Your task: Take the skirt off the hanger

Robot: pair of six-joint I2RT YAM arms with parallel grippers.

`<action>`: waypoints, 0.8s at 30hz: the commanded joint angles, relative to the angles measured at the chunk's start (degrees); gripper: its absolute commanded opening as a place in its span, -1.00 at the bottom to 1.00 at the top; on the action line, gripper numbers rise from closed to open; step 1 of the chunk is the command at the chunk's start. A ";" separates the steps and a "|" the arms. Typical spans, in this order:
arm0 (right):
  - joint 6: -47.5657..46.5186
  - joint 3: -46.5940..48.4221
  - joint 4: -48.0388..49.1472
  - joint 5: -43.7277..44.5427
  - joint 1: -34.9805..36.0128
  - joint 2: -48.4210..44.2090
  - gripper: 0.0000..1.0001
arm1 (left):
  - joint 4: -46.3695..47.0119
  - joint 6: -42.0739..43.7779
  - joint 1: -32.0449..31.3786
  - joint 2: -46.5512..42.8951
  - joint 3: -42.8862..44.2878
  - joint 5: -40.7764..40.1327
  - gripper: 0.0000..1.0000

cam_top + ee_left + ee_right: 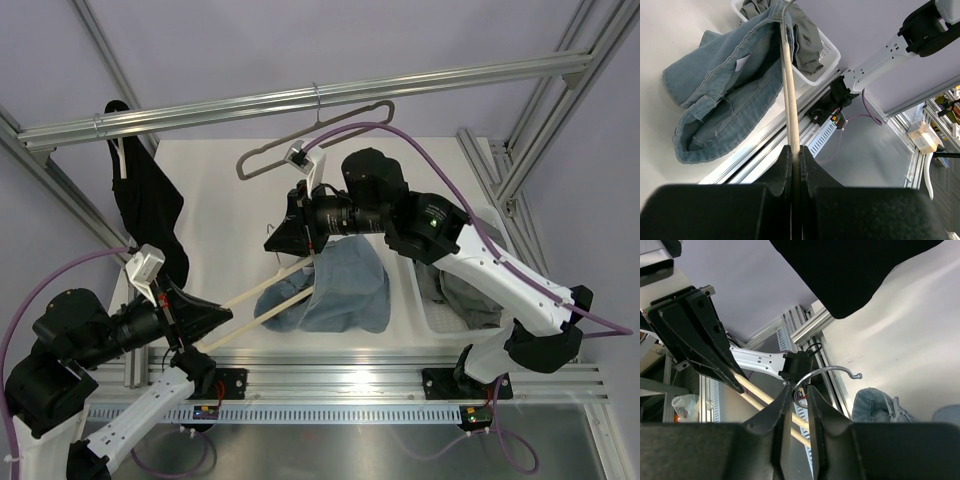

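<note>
left gripper clamped and right gripper closing on a cream hanger (788, 85) carrying a light blue denim skirt; grey-taupe hanger (350, 112) hangs bare on the rail (200, 110).
top view: left gripper (225, 318) grips the cream hanger's long bar and right gripper (272, 243) is closing near its neck, with the denim skirt draped below onto the table (230, 200); a black garment (150, 210) hangs at the left. left wrist only: fingers (782, 165) closed tight on the bar, and crumpled grey fabric (807, 40) lies in the white basket (826, 54). right wrist only: wire hook (832, 370) shows past its slightly open fingers (815, 405).
</note>
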 commanded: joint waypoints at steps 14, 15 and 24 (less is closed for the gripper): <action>4.29 9.26 -2.82 17.19 1.53 7.62 -1.00 | 4.85 -8.20 -0.09 2.16 5.10 -11.95 -1.00; 4.47 11.27 -4.66 20.95 2.32 8.41 -1.00 | 4.68 -8.55 -0.18 2.42 5.10 -13.26 -1.00; 7.72 15.51 -7.31 37.33 6.10 13.60 -1.00 | 3.27 -11.36 -0.18 4.10 4.75 -17.93 -1.00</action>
